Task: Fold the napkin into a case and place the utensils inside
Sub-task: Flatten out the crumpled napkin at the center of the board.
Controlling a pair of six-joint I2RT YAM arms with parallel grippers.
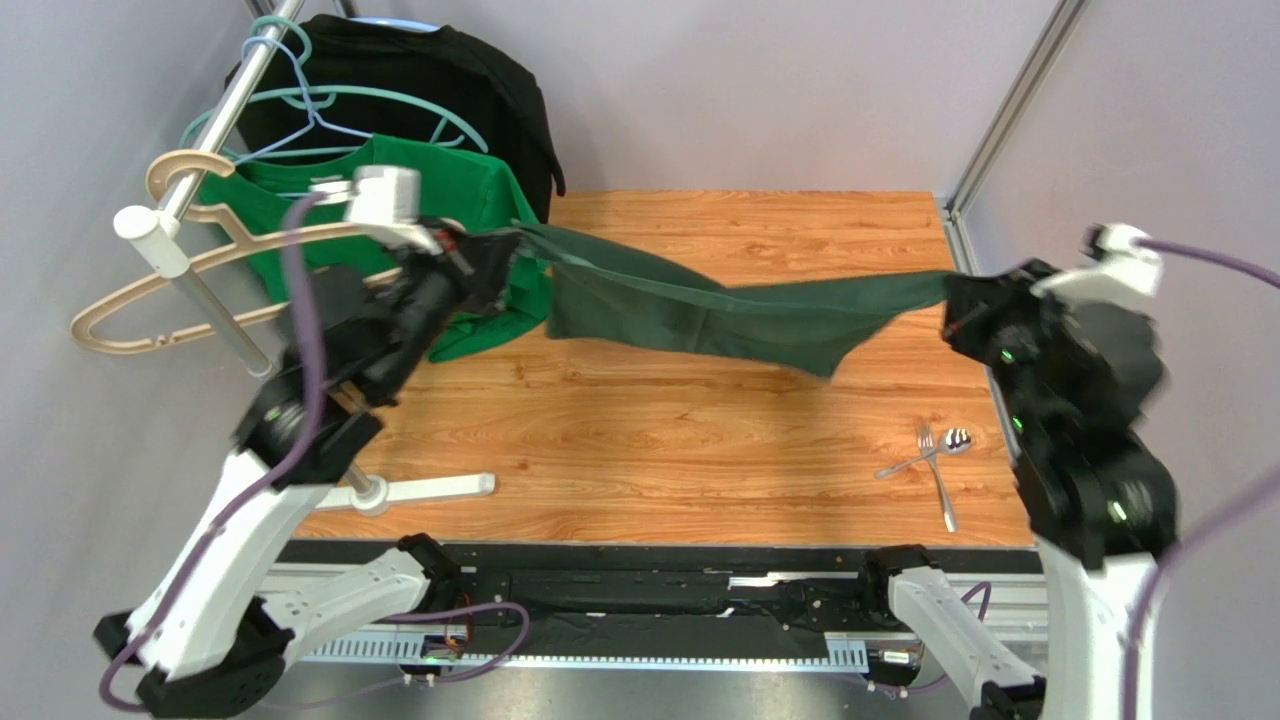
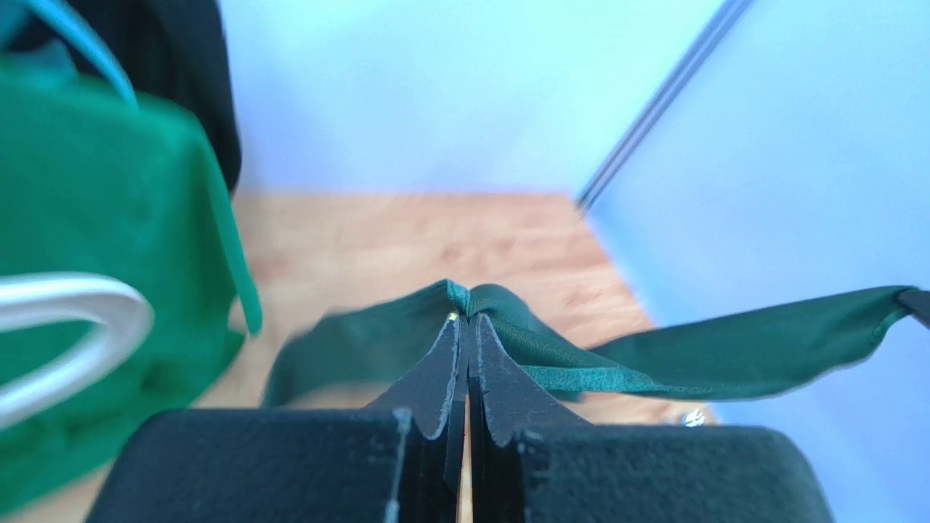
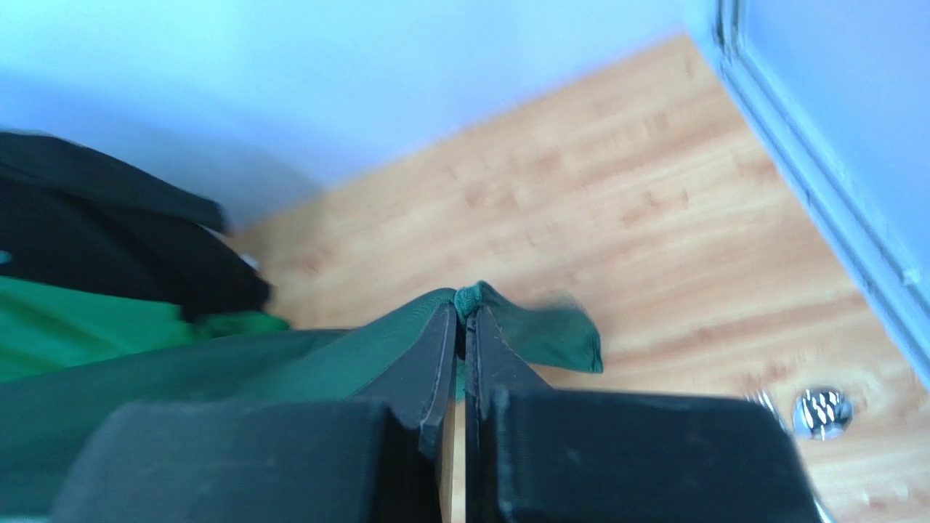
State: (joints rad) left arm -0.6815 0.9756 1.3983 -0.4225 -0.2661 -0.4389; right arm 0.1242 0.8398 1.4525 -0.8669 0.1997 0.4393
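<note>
Napkin (image 1: 706,308) stretched above table (image 1: 646,450) | left hand (image 2: 467,336) clenched on one end | right hand (image 3: 462,325) clenched on other

The dark green cloth napkin (image 1: 721,308) hangs above the wooden table (image 1: 646,435), stretched between the left gripper (image 1: 519,240) at the left and the right gripper (image 1: 954,300) at the right. The metal fork (image 1: 936,477) and the metal spoon (image 1: 957,440) lie on the table before the napkin's right end. The bright green T-shirt (image 1: 436,188) hangs at the left rear.

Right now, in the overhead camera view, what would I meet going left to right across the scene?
beige hanger → left pincer → napkin → right pincer
</note>
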